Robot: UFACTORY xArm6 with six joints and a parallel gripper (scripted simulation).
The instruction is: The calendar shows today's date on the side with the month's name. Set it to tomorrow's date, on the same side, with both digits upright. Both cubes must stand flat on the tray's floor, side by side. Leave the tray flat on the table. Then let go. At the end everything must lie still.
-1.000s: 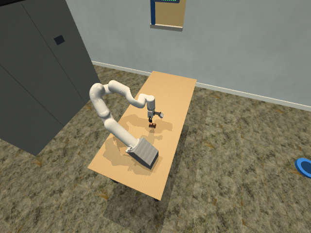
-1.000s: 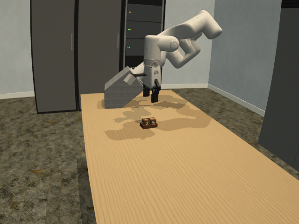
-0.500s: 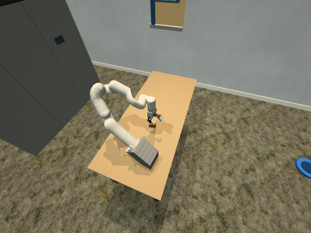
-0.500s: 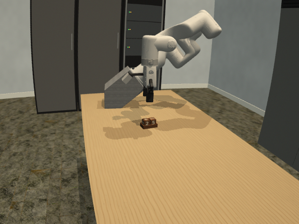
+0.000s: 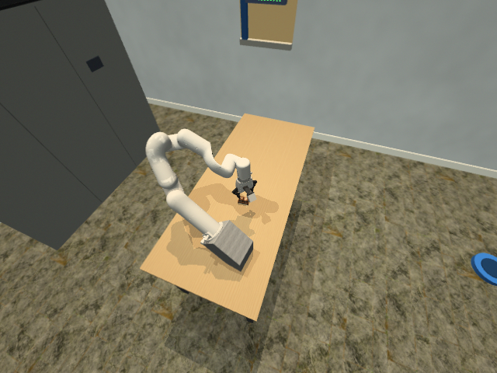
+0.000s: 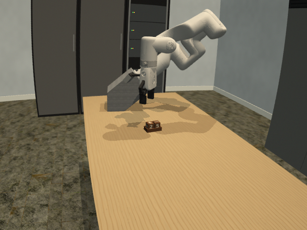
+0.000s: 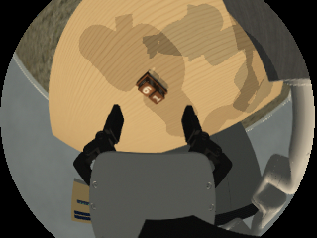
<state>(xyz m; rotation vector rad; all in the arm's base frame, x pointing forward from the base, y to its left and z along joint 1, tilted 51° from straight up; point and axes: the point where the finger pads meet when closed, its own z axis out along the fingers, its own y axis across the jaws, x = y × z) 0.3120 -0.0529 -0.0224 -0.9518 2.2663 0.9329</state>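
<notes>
"Gripper?"
"Mine hangs wide open above the table (image 5: 276,136) (image 6: 188,158) (image 7: 69,99), the gripper (image 5: 243,193) (image 6: 147,96) (image 7: 153,112) holding nothing."
"Calendar?"
"On the table, below the fingers. Two brown cubes (image 6: 152,124) (image 7: 152,93) side by side in their tray (image 6: 152,129); exterior view reads 25."

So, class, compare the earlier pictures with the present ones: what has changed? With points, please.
The gripper (image 5: 244,188) (image 6: 147,99) (image 7: 153,112) has shifted slightly to the left in the exterior view and turned about its upright axis. Nothing was taken hold of or let go. The calendar (image 5: 243,202) (image 6: 152,129) (image 7: 152,90) stayed put, its cubes showing 25 to the exterior view.
</notes>
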